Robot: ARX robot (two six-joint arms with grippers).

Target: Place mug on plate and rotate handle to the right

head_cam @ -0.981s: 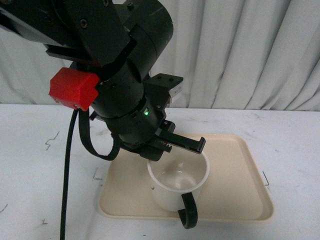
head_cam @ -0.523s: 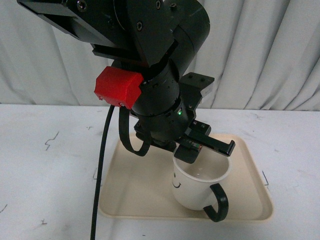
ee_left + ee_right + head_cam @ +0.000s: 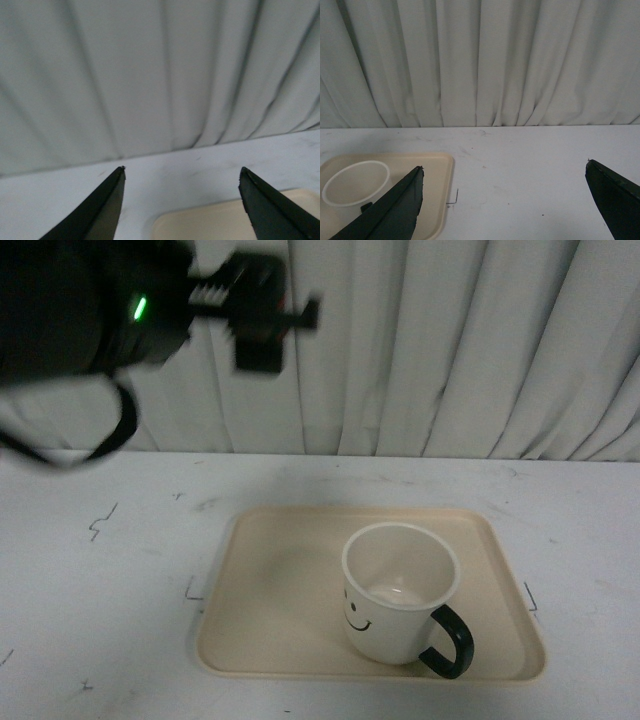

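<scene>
The cream mug [image 3: 400, 590] with its smiley face stands upright on the right half of the beige plate [image 3: 260, 640]. Its black handle [image 3: 450, 642] points right and slightly toward the front. My left gripper [image 3: 290, 320] hangs blurred high at the upper left, far above the table, open with nothing in it. In the left wrist view the open left gripper [image 3: 182, 168] frames mostly the white curtain, with some table and a corner of the plate [image 3: 200, 220] below. The right gripper [image 3: 504, 165] is open over bare table, with the mug's rim [image 3: 356, 182] and the plate [image 3: 437, 200] off to one side.
A white curtain [image 3: 450, 340] closes off the back. The white table [image 3: 100, 590] carries small black marks around the plate. Nothing else stands on it in view.
The left gripper let go of the mug and rose up and to the left, away from the plate. The mug's handle swung from the front toward the right.
</scene>
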